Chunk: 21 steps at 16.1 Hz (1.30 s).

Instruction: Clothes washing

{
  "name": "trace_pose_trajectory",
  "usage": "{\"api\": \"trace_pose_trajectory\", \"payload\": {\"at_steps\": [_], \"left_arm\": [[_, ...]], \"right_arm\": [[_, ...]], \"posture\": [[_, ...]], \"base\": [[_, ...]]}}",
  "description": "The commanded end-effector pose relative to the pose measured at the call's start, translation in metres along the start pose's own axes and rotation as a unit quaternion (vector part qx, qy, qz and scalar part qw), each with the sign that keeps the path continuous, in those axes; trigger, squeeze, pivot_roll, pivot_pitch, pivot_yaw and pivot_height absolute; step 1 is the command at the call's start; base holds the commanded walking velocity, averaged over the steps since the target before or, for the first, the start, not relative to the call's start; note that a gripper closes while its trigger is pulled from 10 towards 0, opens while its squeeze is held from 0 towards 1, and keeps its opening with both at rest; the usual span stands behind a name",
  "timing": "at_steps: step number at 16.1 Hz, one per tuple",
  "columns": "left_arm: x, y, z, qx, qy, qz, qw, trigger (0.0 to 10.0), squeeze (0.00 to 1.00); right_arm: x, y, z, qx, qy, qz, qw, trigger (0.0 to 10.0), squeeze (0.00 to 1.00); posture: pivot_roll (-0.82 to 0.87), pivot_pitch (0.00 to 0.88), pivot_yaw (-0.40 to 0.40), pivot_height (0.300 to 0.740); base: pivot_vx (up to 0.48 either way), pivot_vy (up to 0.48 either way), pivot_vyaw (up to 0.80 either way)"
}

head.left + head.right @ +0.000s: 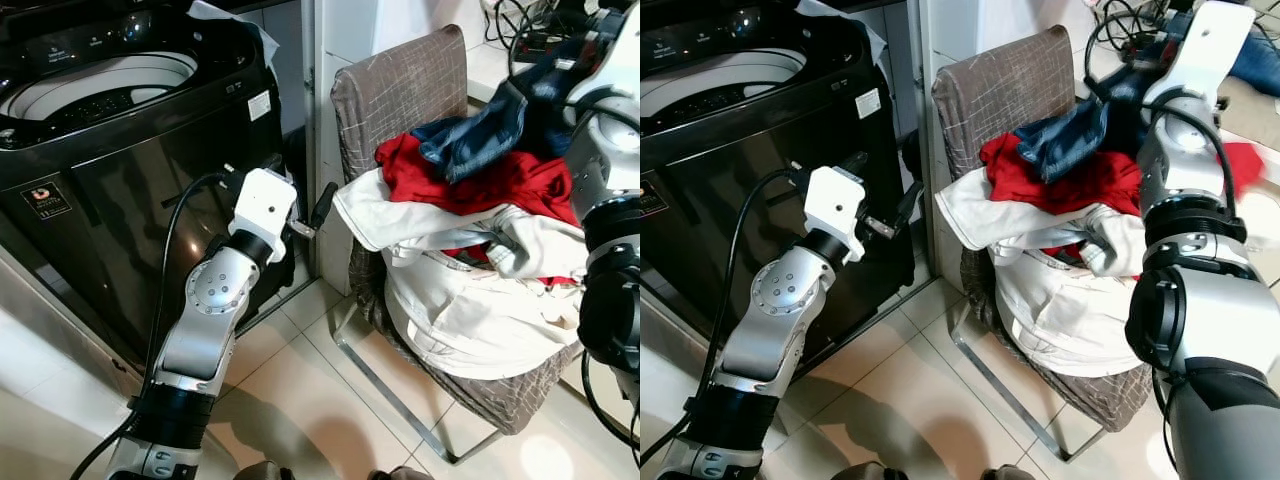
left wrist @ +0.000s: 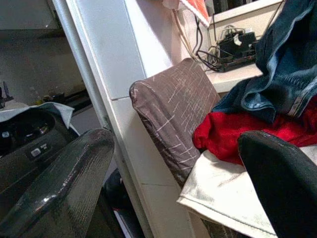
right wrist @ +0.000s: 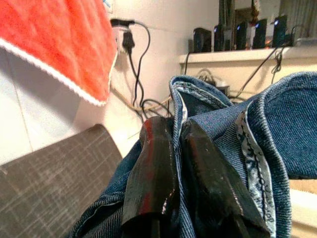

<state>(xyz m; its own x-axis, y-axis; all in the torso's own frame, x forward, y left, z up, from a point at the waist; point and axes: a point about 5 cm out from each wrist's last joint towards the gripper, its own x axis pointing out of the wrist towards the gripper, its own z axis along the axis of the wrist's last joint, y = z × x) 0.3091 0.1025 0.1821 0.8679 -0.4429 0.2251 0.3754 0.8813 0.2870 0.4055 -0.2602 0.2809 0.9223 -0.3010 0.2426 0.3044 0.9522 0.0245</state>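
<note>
A chair (image 1: 400,90) with a brown cover holds a heap of clothes: blue jeans (image 1: 470,135) on top, a red garment (image 1: 500,180) beneath them, and a white garment (image 1: 470,300) hanging over the seat front. My right gripper (image 3: 181,173) is shut on a fold of the jeans, lifted a little at the heap's far right (image 1: 1127,88). My left gripper (image 1: 303,190) is open and holds nothing. It hangs between the black washing machine (image 1: 100,200) and the chair's left side. The washer's lid is up and its drum (image 1: 100,85) shows.
A white pillar or door frame (image 1: 320,100) stands between the washer and the chair. Cables and power bricks (image 2: 233,44) lie on a ledge behind the chair. An orange-red cloth (image 3: 59,44) hangs on the wall. Tiled floor (image 1: 300,400) stretches in front.
</note>
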Motion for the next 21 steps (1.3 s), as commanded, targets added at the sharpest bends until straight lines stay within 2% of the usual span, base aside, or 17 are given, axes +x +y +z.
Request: {"api": "trace_pose_trajectory", "payload": {"at_steps": [1, 5, 7, 11, 12, 13, 14, 15, 16, 18, 19, 20, 21], "left_arm": [[0.001, -0.001, -0.001, 0.002, 0.001, -0.005, 1.000, 10.0, 0.00], [0.001, -0.001, -0.001, 0.003, 0.001, -0.008, 1.000, 10.0, 0.00], [0.002, 0.000, -0.001, 0.013, 0.003, -0.007, 1.000, 10.0, 0.00], [0.003, 0.000, -0.010, 0.012, 0.032, 0.058, 0.998, 10.0, 0.00], [0.003, 0.001, -0.014, 0.014, 0.047, 0.082, 0.995, 10.0, 0.00], [0.002, 0.003, -0.017, 0.012, 0.056, 0.096, 0.994, 10.0, 0.00], [0.001, 0.007, -0.022, 0.020, 0.069, 0.127, 0.989, 10.0, 0.00], [0.000, 0.011, -0.024, 0.038, 0.077, 0.145, 0.986, 10.0, 0.00], [-0.001, 0.014, -0.026, 0.053, 0.086, 0.154, 0.983, 10.0, 0.00], [-0.003, 0.016, -0.029, 0.052, 0.096, 0.164, 0.980, 10.0, 0.00], [-0.004, 0.016, -0.030, 0.037, 0.097, 0.168, 0.980, 10.0, 0.00], [-0.003, 0.015, -0.030, 0.041, 0.096, 0.167, 0.980, 10.0, 0.00], [-0.003, 0.013, -0.028, 0.047, 0.092, 0.167, 0.981, 10.0, 0.00]], "right_arm": [[-0.004, -0.001, -0.016, -0.008, 0.027, 0.001, 1.000, 0.0, 0.00], [-0.007, -0.001, -0.026, -0.007, 0.040, -0.006, 0.999, 0.0, 0.00], [-0.008, 0.003, -0.028, -0.006, 0.045, 0.003, 0.999, 0.0, 0.00], [-0.013, 0.017, -0.038, -0.020, 0.043, 0.024, 0.999, 0.0, 0.00], [-0.014, 0.021, -0.036, -0.025, 0.036, 0.031, 0.999, 0.0, 0.05], [-0.014, 0.023, -0.036, -0.029, 0.032, 0.035, 0.998, 0.0, 0.05], [-0.015, 0.027, -0.036, -0.035, 0.028, 0.043, 0.998, 0.0, 0.15], [-0.016, 0.030, -0.040, -0.030, 0.032, 0.050, 0.998, 0.0, 0.16], [-0.019, 0.033, -0.045, -0.027, 0.038, 0.055, 0.997, 0.0, 0.21], [-0.022, 0.038, -0.051, -0.031, 0.043, 0.065, 0.996, 0.0, 0.23], [-0.025, 0.045, -0.054, -0.034, 0.042, 0.077, 0.996, 0.0, 0.28], [-0.025, 0.047, -0.054, -0.037, 0.040, 0.081, 0.995, 0.0, 0.36], [-0.026, 0.050, -0.053, -0.042, 0.035, 0.088, 0.995, 0.0, 0.38]], "posture": [[-0.01, 0.000, 0.027, 0.740], [-0.01, 0.000, 0.033, 0.740], [-0.01, 0.000, 0.032, 0.740], [0.00, 0.000, 0.027, 0.740], [0.00, 0.000, 0.024, 0.740], [0.00, 0.000, 0.024, 0.740], [0.00, 0.000, 0.021, 0.740], [0.01, 0.000, 0.014, 0.740], [0.01, 0.000, 0.014, 0.740], [0.01, 0.000, 0.008, 0.740], [0.02, 0.000, 0.005, 0.740], [0.02, 0.000, 0.003, 0.740], [0.02, 0.000, -0.001, 0.740]], "base": [[0.000, 0.000, 0.00], [0.000, 0.000, 0.00], [0.000, 0.000, 0.00], [0.000, 0.000, 0.60], [0.000, 0.000, 0.49], [0.000, 0.000, 0.49], [0.000, 0.000, 0.45], [0.000, 0.000, 0.44], [0.000, 0.000, 0.43], [0.000, -0.480, 0.42], [0.000, -0.480, 0.42], [0.000, -0.480, 0.42], [0.000, -0.480, 0.41]]}}
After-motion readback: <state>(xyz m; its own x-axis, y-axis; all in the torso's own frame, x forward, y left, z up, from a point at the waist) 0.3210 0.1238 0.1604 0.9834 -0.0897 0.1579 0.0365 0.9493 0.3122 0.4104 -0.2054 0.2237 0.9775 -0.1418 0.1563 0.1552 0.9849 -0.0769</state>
